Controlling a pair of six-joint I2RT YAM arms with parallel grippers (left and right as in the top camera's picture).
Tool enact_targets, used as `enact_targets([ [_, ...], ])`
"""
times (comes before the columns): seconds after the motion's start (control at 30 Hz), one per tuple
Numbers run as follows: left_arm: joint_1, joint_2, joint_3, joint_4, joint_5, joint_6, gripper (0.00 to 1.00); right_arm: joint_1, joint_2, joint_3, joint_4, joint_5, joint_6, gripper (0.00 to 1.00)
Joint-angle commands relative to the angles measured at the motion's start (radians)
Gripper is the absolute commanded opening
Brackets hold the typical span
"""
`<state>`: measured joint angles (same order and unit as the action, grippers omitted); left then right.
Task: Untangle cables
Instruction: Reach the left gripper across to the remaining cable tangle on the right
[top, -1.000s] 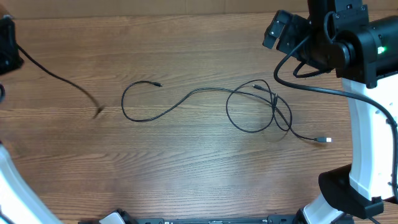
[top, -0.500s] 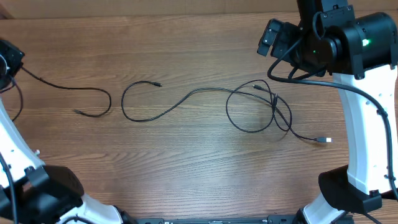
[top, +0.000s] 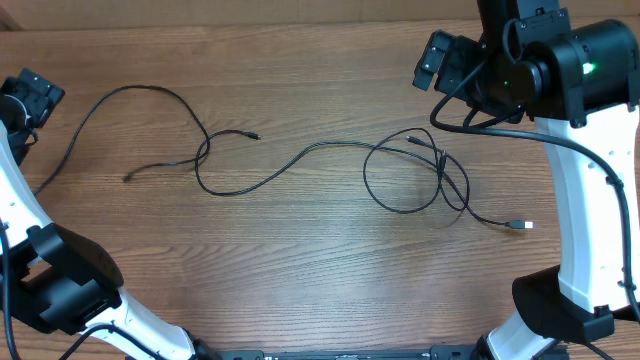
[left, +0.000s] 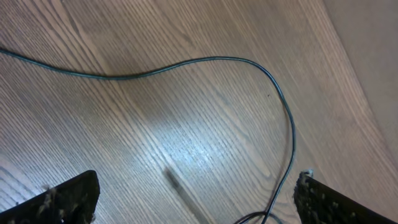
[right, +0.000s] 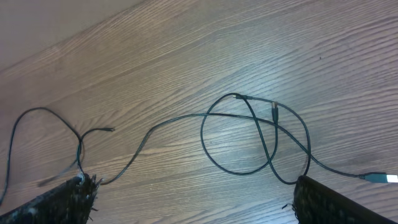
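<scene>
Overhead view, item one: cables, thin and black, lying loose on the wooden worktop.

- Long cable: runs across the middle of the worktop. Its small dark plug end lies left of centre. From there the cord curls into an open hook, waves rightward, and crosses itself in several overlapping loops right of centre. It ends in a pale tip near the right arm's white link.
- Second cable: lies on the left part of the worktop. It rises in a tall arch from the left edge and comes down across the hook of the long cable, touching or overlying it at that crossing. Its free end rests just left of the crossing. Its other end runs toward the left arm, and where it finishes cannot be made out.

Item two: left fingers, spread wide and released, gripping nothing. In the left wrist view a black strand curves on the worktop between and beyond them.

Item three: right fingers, likewise spread apart and empty. They are held above the worktop, apart from the cables, with the loops and pale tip in the right wrist view.
</scene>
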<state>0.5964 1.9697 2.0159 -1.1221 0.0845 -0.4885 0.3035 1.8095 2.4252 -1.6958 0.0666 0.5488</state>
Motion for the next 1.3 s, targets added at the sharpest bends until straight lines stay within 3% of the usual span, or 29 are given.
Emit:
enact_targets([
  [0.0, 0.002, -0.074, 0.011, 0.011, 0.003, -0.010, 1.00, 0.000, 0.002, -0.004, 0.002, -0.001, -0.024, 1.00],
  [0.13, 0.000, -0.174, 0.011, 0.036, 0.096, 0.030, 1.00, 0.000, 0.002, -0.004, 0.002, 0.001, -0.035, 1.00],
  [0.33, -0.002, -0.387, 0.011, 0.041, 0.275, 0.180, 1.00, -0.036, 0.002, -0.004, 0.002, 0.010, -0.034, 1.00],
  [0.5, -0.034, -0.567, 0.011, -0.002, 0.314, 0.280, 1.00, -0.107, 0.002, -0.004, 0.002, -0.016, -0.035, 1.00],
  [0.63, -0.149, -0.627, 0.011, -0.035, 0.322, 0.352, 1.00, -0.161, 0.002, -0.004, 0.002, -0.062, -0.066, 1.00],
  [0.8, -0.403, -0.600, -0.002, -0.076, 0.338, 0.479, 1.00, -0.200, 0.002, -0.005, 0.002, -0.072, -0.087, 1.00],
  [1.0, -0.750, -0.449, -0.042, -0.077, 0.331, 0.619, 1.00, -0.235, 0.002, -0.005, 0.002, -0.069, -0.086, 1.00],
  [1.27, -1.044, -0.167, -0.045, -0.045, 0.307, 0.699, 1.00, -0.300, 0.002, -0.005, 0.002, -0.079, -0.087, 1.00],
])
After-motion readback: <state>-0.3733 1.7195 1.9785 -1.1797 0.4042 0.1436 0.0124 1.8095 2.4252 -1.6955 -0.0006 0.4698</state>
